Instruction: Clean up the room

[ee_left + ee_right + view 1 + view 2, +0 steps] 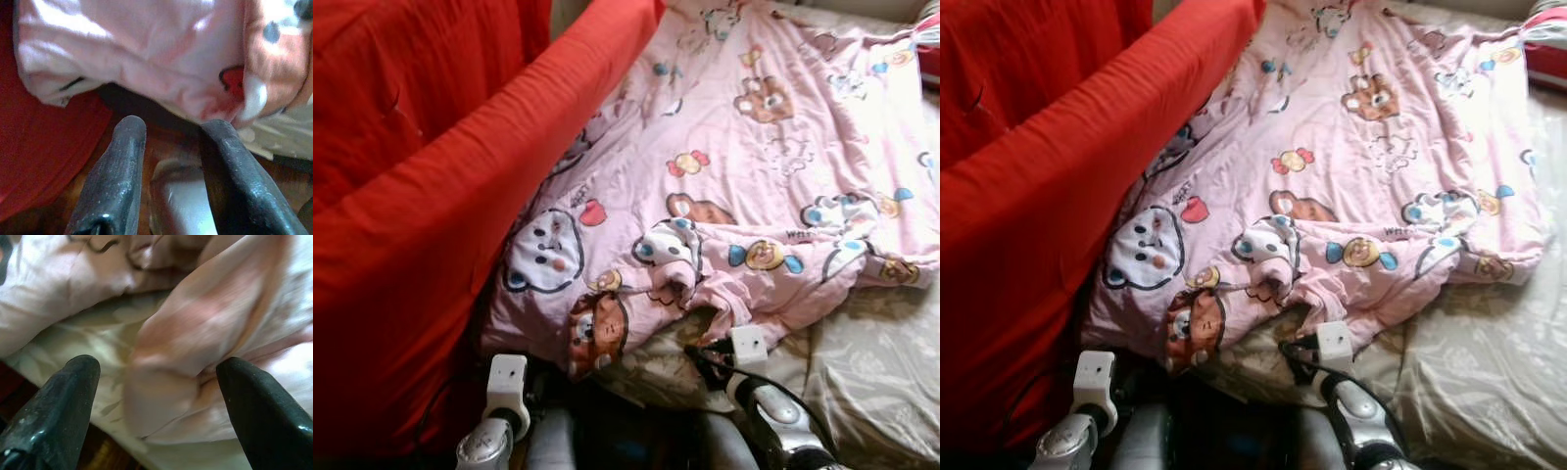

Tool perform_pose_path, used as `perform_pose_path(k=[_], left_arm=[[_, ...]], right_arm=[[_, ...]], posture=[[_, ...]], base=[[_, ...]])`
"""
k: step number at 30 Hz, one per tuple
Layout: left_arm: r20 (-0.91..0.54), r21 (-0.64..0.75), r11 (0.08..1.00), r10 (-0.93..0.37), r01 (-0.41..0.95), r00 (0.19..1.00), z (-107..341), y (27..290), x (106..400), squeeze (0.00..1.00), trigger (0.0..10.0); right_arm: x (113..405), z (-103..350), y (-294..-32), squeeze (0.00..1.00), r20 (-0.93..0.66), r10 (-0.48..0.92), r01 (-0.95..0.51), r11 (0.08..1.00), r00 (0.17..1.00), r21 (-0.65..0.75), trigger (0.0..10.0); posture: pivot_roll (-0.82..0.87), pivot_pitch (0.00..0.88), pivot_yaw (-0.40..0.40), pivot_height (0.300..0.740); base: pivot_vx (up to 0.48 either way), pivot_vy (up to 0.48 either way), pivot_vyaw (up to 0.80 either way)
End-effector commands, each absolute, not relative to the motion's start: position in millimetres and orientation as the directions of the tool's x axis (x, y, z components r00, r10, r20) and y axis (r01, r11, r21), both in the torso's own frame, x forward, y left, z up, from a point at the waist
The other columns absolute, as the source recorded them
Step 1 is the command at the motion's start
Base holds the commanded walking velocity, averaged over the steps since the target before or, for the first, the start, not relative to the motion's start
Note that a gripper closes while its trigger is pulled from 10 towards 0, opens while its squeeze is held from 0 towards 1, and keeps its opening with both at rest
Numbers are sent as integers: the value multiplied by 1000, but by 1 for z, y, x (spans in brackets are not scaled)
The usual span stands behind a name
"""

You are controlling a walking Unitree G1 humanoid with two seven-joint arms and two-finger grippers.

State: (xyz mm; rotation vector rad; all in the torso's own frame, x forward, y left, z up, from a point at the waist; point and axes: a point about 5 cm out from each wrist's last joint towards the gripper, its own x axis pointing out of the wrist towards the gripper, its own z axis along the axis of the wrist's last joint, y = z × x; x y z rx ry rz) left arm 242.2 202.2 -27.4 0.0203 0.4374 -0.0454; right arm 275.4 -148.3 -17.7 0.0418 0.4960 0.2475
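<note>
Both grippers poised at the near edge of a rumpled pink blanket on the bed.

The left gripper (pixel 168 142) hovers with fingers parted beneath the blanket's (pixel 744 166) near corner, beside the red cover (pixel 421 215). The right gripper (pixel 156 377) is spread wide, a blanket fold between its fingers but ungripped, over the beige sheet (pixel 881 362). Farther off, the cartoon-printed blanket stretches across the bed.
</note>
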Motion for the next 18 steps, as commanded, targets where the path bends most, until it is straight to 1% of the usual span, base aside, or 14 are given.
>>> perform_pose_path(k=[1, 5, 7, 9, 11, 12, 13, 14, 15, 16, 17, 18], left_arm=[[-427, -2, 999, -38, 41, 903, -32, 204, 234, 0, 10000], [-393, 1, 999, -39, 43, 919, -28, 207, 229, 0, 10000], [-389, 2, 999, -40, 44, 921, -27, 207, 228, 0, 10000], [-377, 3, 999, -41, 46, 925, -25, 208, 228, 0, 10000], [-361, 4, 999, -45, 50, 931, -22, 208, 229, 0, 10000], [-354, 3, 999, -50, 54, 934, -21, 207, 229, 0, 10000], [-354, 3, 999, -50, 54, 934, -21, 207, 229, 0, 10000], [-346, 3, 998, -57, 62, 937, -19, 206, 230, 0, 10000], [-344, 3, 998, -61, 66, 937, -18, 205, 230, 0, 10000], [-341, 3, 997, -66, 72, 938, -18, 204, 230, 0, 10000], [-337, 1, 997, -72, 77, 939, -17, 202, 230, 0, 10000], [-333, -3, 996, -80, 84, 939, -16, 200, 230, 0, 10000]], right_arm=[[266, -26, -147, 0, -490, 239, -217, 971, 839, 101, 10000], [263, -28, -143, 0, -491, 249, -228, 968, 835, 104, 10000], [262, -28, -143, 0, -492, 248, -226, 968, 835, 104, 10000], [264, -28, -144, 0, -497, 230, -216, 973, 837, 86, 10000], [264, -29, -147, 0, -518, 185, -196, 980, 835, 34, 10000], [264, -30, -150, 0, -534, 151, -186, 982, 832, -11, 8902], [264, -30, -150, 0, -534, 151, -186, 982, 832, -11, 8902], [265, -29, -154, 0, -539, 106, -159, 986, 836, -51, 4784], [265, -29, -156, 0, -537, 97, -146, 988, 838, -49, 4784], [266, -29, -157, 0, -537, 86, -137, 989, 839, -56, 1686], [266, -29, -159, 0, -536, 71, -128, 989, 841, -70, 1137], [265, -29, -162, 0, -532, 62, -122, 989, 845, -79, 1804]], posture=[[131, 333, -1, 639], [159, 365, 8, 639], [159, 365, 8, 639], [163, 375, 10, 639], [164, 389, 14, 639], [162, 393, 15, 639], [162, 393, 15, 639], [161, 394, 15, 639], [161, 394, 15, 639], [160, 395, 17, 639], [157, 395, 16, 639], [155, 396, 16, 639]], base=[[0, 0, 0], [0, 0, 0], [0, 0, 0], [0, 0, 0], [0, 0, 0], [0, 0, 0], [0, 0, 0], [0, 0, 0], [0, 0, 0], [0, 0, 0], [0, 0, 0], [0, 0, 0]])
